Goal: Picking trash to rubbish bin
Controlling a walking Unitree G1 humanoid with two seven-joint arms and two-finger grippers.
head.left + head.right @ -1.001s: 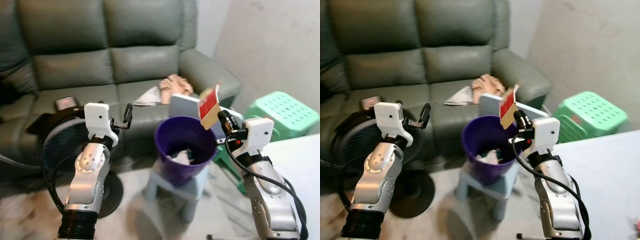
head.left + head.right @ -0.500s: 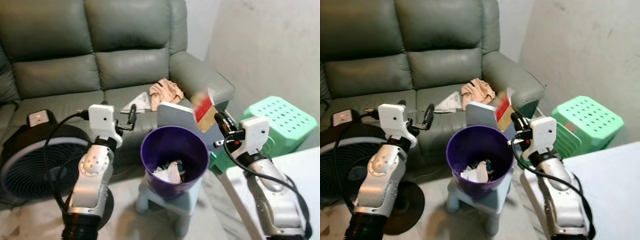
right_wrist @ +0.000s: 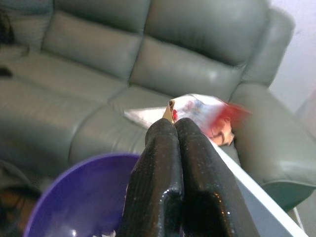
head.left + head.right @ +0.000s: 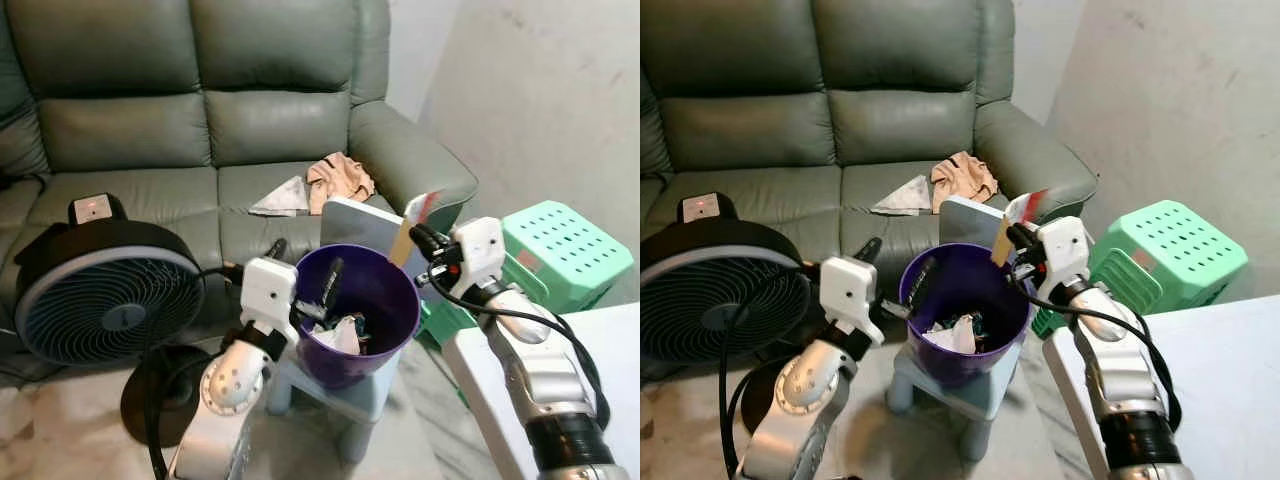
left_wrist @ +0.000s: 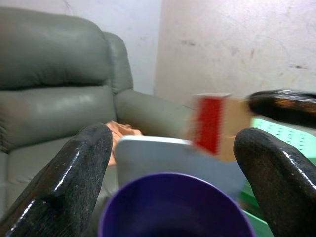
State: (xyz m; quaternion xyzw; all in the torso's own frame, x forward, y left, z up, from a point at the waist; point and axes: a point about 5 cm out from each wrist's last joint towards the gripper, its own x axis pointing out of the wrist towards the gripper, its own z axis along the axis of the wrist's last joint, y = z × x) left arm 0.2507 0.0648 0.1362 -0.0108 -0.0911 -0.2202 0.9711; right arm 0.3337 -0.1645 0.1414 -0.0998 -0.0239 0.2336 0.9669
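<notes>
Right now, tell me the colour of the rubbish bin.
Purple; the rubbish bin shows best in the left eye view.

A purple bin holding white and dark scraps stood on a pale blue stool before a grey-green leather sofa, where a peach cloth and a white paper lay on the seat near its right arm. The black fingers of the right gripper pinched a tan card with a red-and-white end, and the left gripper was black on a white-and-silver arm. A black fan with a pale blue-grey rim stood at the left, a mint-green perforated stool at the right.
</notes>
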